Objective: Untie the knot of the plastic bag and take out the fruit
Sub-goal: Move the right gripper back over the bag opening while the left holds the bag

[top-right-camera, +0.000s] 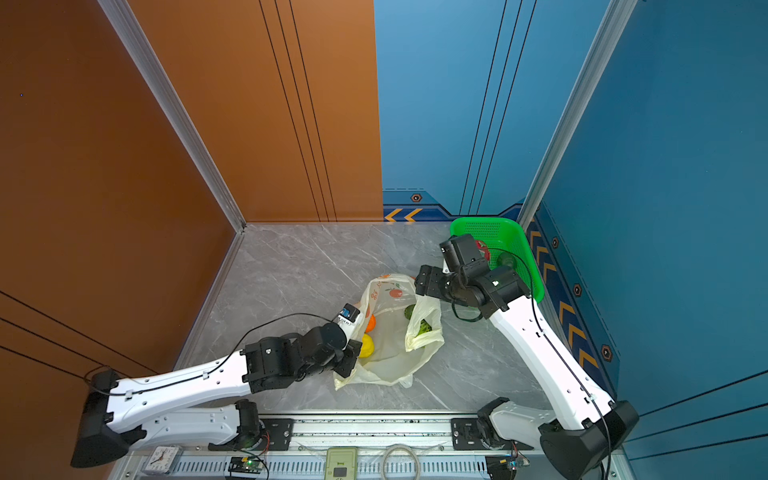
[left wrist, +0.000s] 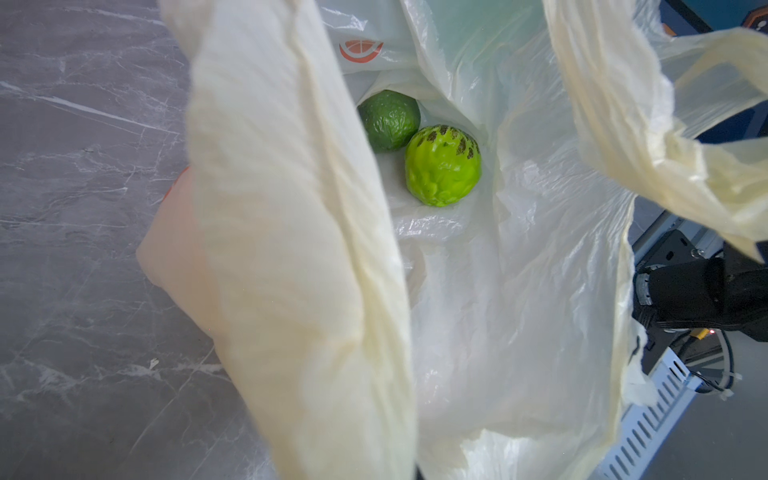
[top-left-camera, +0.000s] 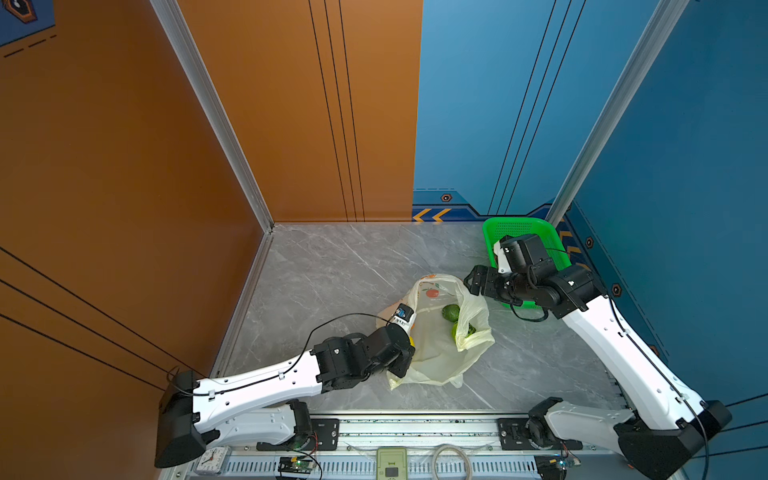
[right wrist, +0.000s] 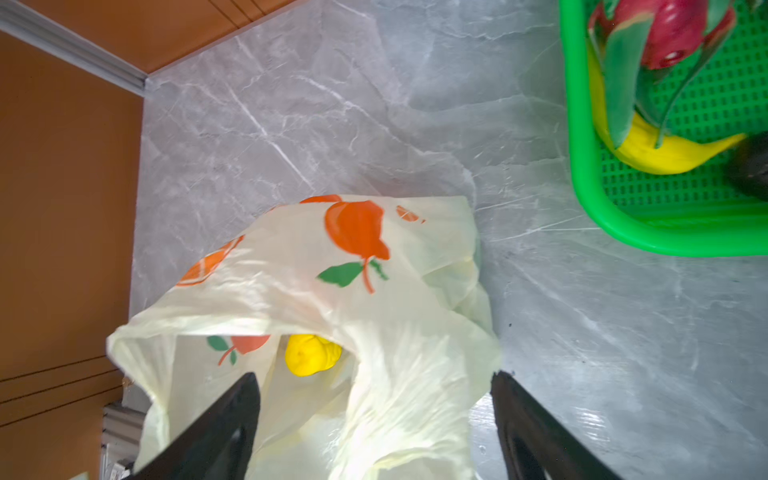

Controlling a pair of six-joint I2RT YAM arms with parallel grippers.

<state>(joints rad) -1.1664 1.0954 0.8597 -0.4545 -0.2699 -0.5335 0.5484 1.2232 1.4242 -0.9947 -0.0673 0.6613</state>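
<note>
The plastic bag lies mouth-open on the marble table in both top views; no knot is in view. My left gripper is shut on the bag's near-left rim, and a cream strip hides its jaws in the left wrist view. Inside lie fruit: an avocado, a bumpy green ball, a lemon and an orange. My right gripper stands open above the bag's far-right edge, with nothing between its fingers.
A green mesh basket stands at the back right corner, holding a dragon fruit, a banana and a dark fruit. Walls close the left, back and right. A clock sits on the front rail.
</note>
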